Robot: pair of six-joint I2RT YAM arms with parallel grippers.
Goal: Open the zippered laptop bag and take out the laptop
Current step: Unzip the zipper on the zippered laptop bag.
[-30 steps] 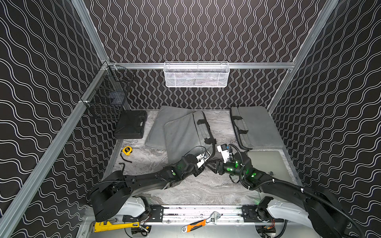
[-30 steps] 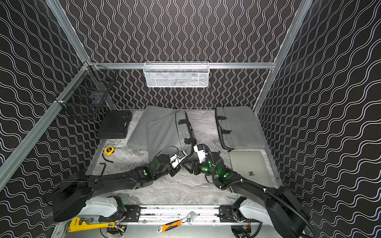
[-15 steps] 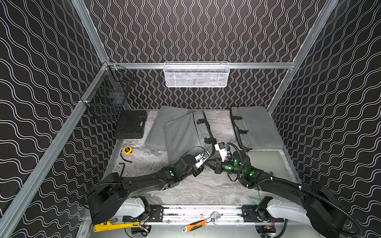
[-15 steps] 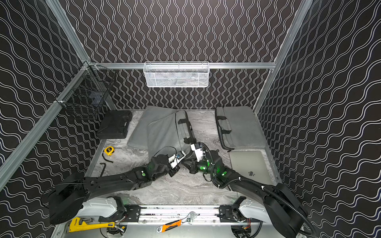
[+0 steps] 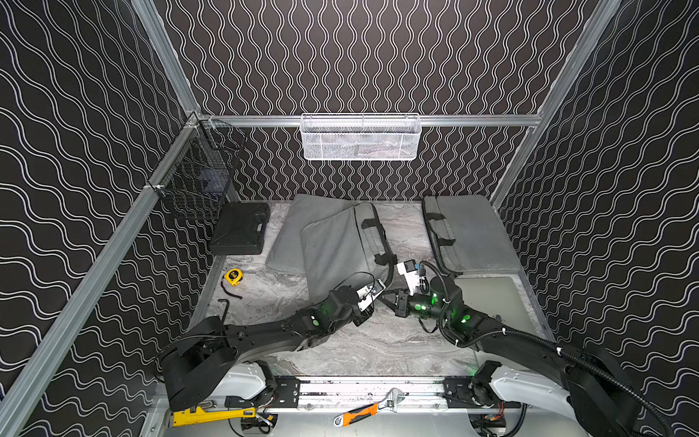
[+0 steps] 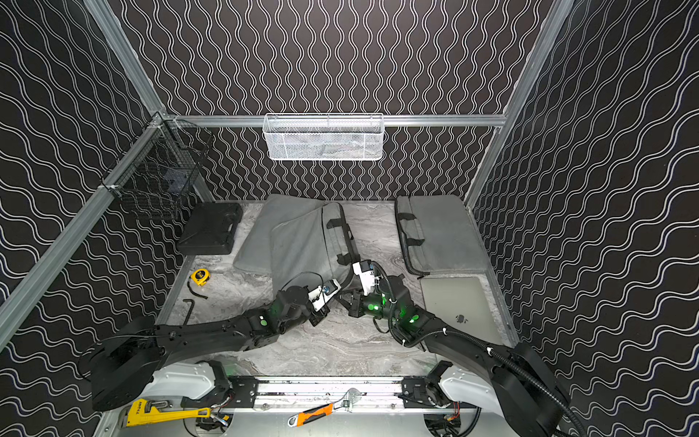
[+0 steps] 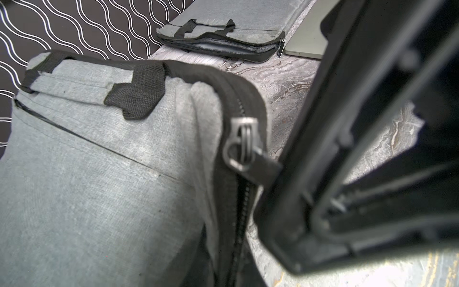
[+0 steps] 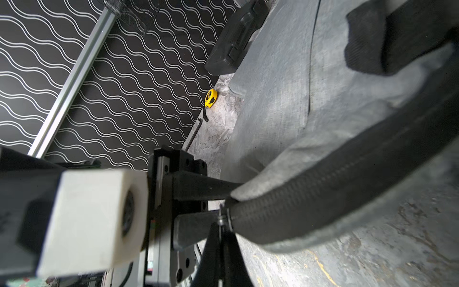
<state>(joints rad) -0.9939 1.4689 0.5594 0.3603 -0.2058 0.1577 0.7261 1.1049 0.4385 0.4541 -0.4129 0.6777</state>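
Note:
The grey laptop bag [image 5: 340,246] lies in the middle of the table, with its near corner lifted. My left gripper [image 5: 372,302] is shut on that corner's fabric edge; in the right wrist view its two black fingers [image 8: 198,186] pinch the corner. My right gripper [image 8: 221,236] is shut on the black zipper pull [image 7: 263,165], which hangs from the metal slider [image 7: 239,144] at the bag's corner. The zipper [image 7: 238,236] looks closed along its length. What the bag holds is hidden. A silver laptop [image 5: 491,299] lies bare at the table's right front.
A second grey bag [image 5: 469,234] lies at the back right, and another grey sleeve [image 5: 299,227] under the held bag. At the left are a black case [image 5: 240,232], a yellow tape measure [image 5: 233,277] and a hex key [image 5: 223,306]. Baskets hang on the walls.
My right gripper has shut on the zipper pull. The left gripper has kept its hold on the corner.

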